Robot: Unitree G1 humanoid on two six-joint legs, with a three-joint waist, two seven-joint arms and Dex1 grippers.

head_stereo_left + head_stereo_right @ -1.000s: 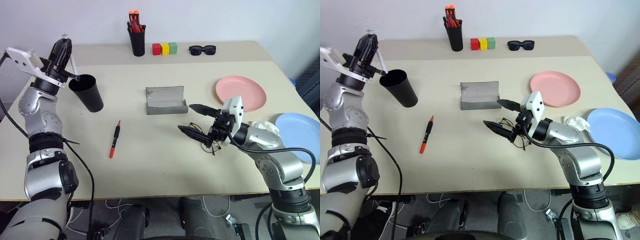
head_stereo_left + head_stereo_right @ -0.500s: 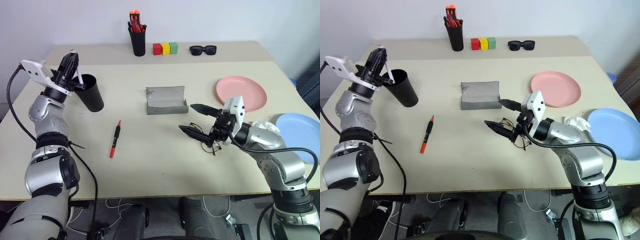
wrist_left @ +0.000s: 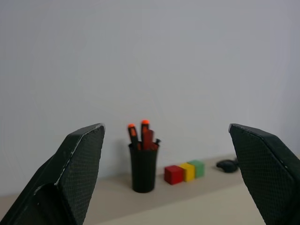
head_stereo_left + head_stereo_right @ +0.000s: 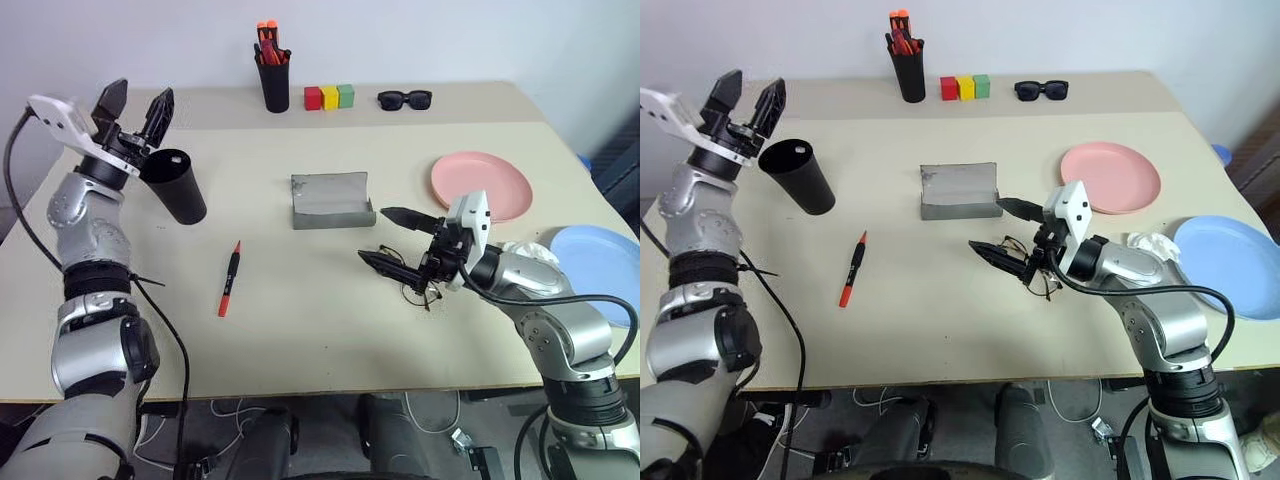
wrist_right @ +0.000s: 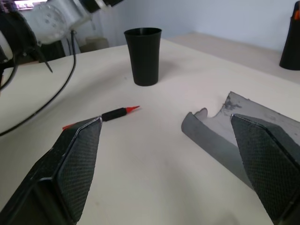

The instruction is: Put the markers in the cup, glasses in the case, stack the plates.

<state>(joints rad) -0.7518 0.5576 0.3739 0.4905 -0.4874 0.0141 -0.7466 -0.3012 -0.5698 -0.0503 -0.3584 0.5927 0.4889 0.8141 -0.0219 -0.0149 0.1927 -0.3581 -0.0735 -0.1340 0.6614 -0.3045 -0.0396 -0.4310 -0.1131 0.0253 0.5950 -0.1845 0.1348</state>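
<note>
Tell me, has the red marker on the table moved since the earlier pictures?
No. The red marker lies at the same spot, left of and nearer than the grey case.

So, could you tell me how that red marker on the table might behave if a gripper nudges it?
The red marker looks slim and round, so it would probably roll sideways. It lies flat on the smooth table, and likely slides easily; it seems light and stiff.

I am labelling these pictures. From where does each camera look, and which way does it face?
Head eyes: above, looking down at the table; both arms show, left hand beside the cup.
Left wrist: looks along open fingers to the pen pot.
Right wrist: looks over the case.
Both wrist views share the pen pot.
</note>
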